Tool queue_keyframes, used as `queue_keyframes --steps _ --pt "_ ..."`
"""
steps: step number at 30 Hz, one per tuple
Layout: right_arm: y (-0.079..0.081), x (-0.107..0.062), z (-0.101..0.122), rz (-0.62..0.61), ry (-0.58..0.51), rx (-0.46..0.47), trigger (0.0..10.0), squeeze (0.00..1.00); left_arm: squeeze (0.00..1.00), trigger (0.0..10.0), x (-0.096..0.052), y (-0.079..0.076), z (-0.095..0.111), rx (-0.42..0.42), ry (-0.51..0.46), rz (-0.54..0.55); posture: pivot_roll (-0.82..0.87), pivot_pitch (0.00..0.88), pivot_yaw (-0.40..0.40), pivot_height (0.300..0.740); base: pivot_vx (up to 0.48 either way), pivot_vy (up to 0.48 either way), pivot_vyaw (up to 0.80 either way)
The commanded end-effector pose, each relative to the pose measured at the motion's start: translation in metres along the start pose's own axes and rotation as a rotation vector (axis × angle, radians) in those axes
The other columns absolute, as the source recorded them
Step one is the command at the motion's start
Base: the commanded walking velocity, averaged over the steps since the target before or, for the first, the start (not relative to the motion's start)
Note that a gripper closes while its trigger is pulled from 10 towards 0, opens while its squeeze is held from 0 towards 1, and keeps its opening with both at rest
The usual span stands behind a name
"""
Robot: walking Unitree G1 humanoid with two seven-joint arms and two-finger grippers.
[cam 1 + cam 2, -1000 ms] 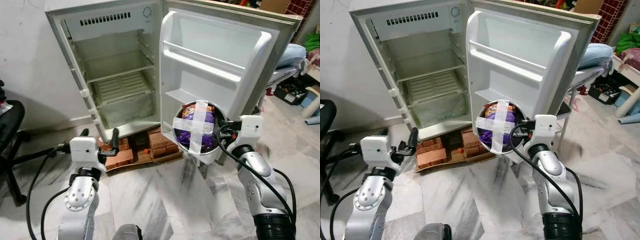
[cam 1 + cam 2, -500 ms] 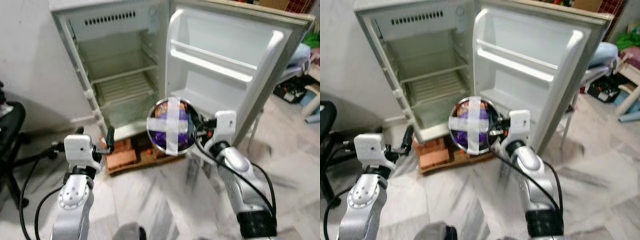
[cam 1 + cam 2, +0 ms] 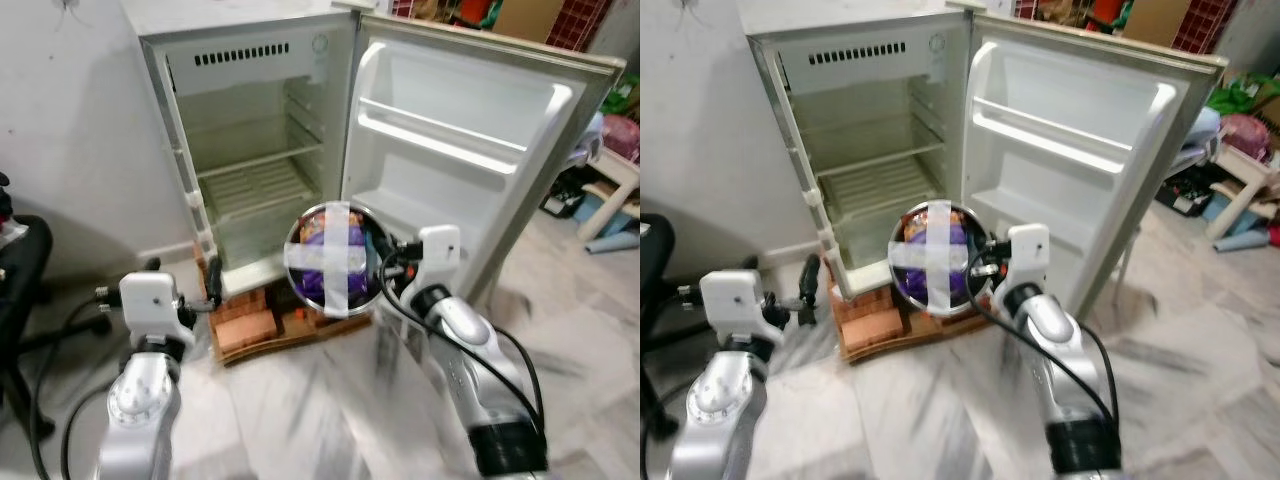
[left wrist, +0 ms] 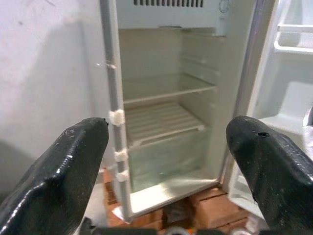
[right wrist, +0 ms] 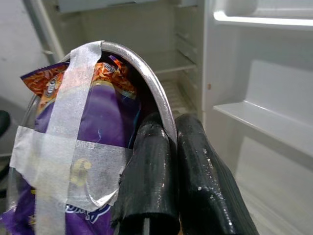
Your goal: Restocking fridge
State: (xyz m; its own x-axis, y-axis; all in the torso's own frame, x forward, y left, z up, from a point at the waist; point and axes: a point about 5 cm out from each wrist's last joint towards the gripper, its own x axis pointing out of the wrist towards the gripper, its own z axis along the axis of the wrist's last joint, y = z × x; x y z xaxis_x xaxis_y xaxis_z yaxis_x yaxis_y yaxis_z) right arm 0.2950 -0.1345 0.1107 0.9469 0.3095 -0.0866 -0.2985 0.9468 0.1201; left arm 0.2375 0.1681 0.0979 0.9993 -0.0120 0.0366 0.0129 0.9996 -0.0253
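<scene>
Eye views, fridge (image 3: 255,170): we saw it standing open against the wall, raised on bricks (image 3: 245,325), shelves bare, its door (image 3: 460,150) swung wide to our right.
Eye views, bowl (image 3: 335,260): we held it up in front of the fridge's lower opening, tilted toward us, a purple snack bag (image 3: 322,275) taped inside under a white tape cross.
Eye views, right gripper (image 3: 385,268): it pinched the bowl's right rim.
Eye views, left gripper (image 3: 212,292): it hung low beside the bricks, holding nothing.
Left wrist view, fingers (image 4: 73,161): spread wide apart, empty, with the fridge interior between them.
Right wrist view, fingers (image 5: 149,181): pressed close together over the bowl's steel rim, the bag and tape just beside them.
</scene>
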Motion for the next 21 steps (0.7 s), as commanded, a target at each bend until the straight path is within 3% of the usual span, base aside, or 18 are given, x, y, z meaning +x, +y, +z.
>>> queue_keyframes --steps 1,9,13,21 --pt "-0.0027 0.0013 0.0088 -0.009 -0.037 -0.003 10.0 0.0 0.0 10.0 0.0016 -0.0017 0.0014 -0.007 0.002 -0.007 0.07 0.05 -0.011 0.74 0.364 0.311 0.0" --pt "0.0021 0.0071 0.0142 0.031 -0.05 -0.029 10.0 0.0 0.0 10.0 0.004 0.0046 0.0002 -0.066 0.017 0.046 0.08 0.051 -0.015 0.74 0.401 0.263 0.0" --pt "0.0021 0.008 0.015 0.034 -0.053 -0.032 10.0 0.0 0.0 10.0 0.0043 0.0042 0.0012 -0.036 0.012 0.039 0.08 0.05 -0.016 0.74 0.401 0.262 0.0" --pt "0.0062 0.0092 0.0163 0.058 -0.059 -0.048 10.0 0.0 0.0 10.0 0.005 0.004 -0.0002 -0.061 0.026 0.042 0.08 0.049 -0.017 0.74 0.437 0.0 0.0"
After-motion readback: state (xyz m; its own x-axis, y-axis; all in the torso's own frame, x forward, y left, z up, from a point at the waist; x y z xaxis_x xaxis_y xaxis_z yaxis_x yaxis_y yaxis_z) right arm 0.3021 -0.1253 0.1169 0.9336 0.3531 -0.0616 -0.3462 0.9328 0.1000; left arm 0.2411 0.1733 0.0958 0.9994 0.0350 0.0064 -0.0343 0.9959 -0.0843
